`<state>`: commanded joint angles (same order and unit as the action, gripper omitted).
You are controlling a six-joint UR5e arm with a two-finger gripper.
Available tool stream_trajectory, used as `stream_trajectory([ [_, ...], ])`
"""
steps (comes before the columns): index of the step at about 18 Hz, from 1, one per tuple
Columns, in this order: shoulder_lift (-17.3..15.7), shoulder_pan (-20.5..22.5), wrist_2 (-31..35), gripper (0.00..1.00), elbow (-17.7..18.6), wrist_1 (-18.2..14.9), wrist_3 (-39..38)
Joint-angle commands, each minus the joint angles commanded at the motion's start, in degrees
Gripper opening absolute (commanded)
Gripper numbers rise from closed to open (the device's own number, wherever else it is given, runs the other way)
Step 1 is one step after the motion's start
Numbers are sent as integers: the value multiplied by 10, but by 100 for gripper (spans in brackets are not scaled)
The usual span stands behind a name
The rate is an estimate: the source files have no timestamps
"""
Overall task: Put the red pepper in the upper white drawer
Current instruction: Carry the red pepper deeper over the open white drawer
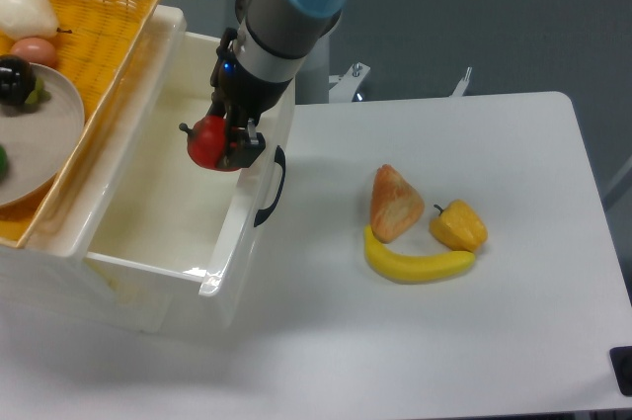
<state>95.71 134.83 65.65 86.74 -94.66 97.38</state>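
The red pepper is held clamped in the gripper above the open upper white drawer, just inside its front panel. Bare drawer floor is seen below. A banana lies well apart on the table.

A glossy red pepper (dark-stemmed) over a white drawer with black handle; nearby, a yellow wicker basket, yellow banana and yellow-orange pepper.

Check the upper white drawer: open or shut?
Open. The upper white drawer is pulled out, its bare interior showing, and the pincer holds the red pepper above it.
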Motion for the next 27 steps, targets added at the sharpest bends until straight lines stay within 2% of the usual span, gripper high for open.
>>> stream_trajectory([
  [18,5,-19,2,70,21,-1,1],
  [23,8,-40,38,72,24,-1,3],
  [27,9,-43,41,72,32,-1,3],
])
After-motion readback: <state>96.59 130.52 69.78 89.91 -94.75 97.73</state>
